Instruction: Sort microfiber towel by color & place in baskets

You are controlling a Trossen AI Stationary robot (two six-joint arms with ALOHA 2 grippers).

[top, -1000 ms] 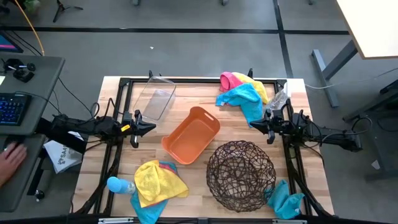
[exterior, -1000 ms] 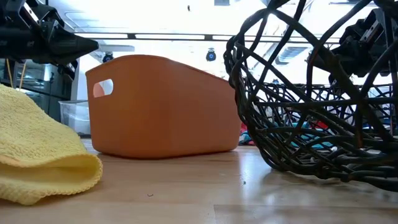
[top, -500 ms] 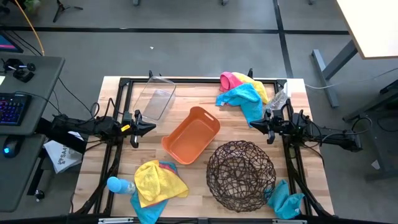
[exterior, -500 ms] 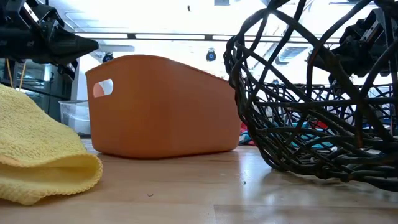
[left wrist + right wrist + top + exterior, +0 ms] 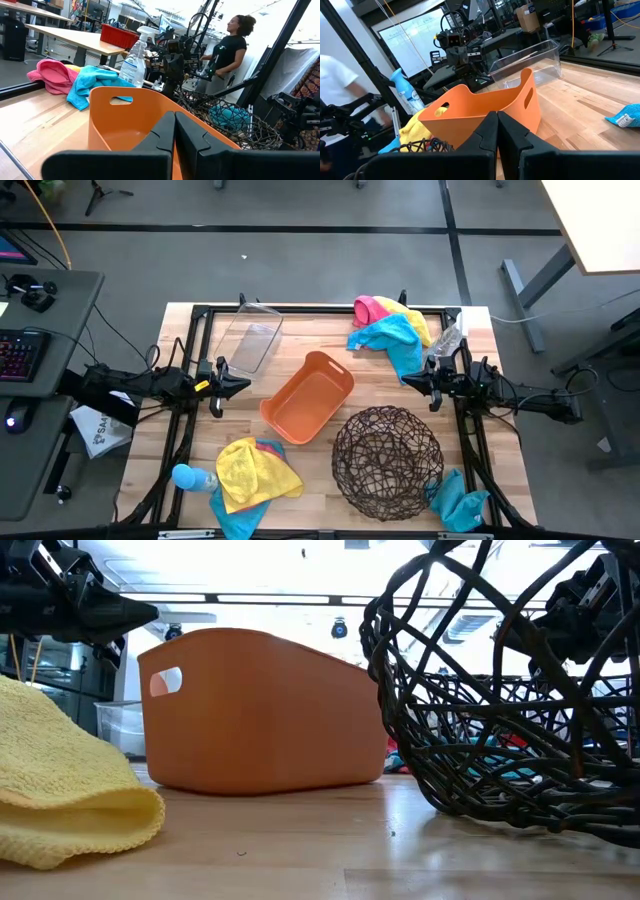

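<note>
Left tool (image 5: 228, 376) and right tool (image 5: 415, 383) hung with fingers pressed together, gripping nothing, beside the orange tub (image 5: 308, 397).
Three baskets counted: tub, clear bin (image 5: 247, 340), wire basket (image 5: 387, 461); towel heaps lay at far (image 5: 390, 330) and near (image 5: 254, 475) table edges.

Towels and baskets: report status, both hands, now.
Left hand shut, empty, at table's left edge. Right hand shut, empty, at right edge. Towels unsorted: far pile, near pile, one blue by wire basket. Orange tub empty.
</note>
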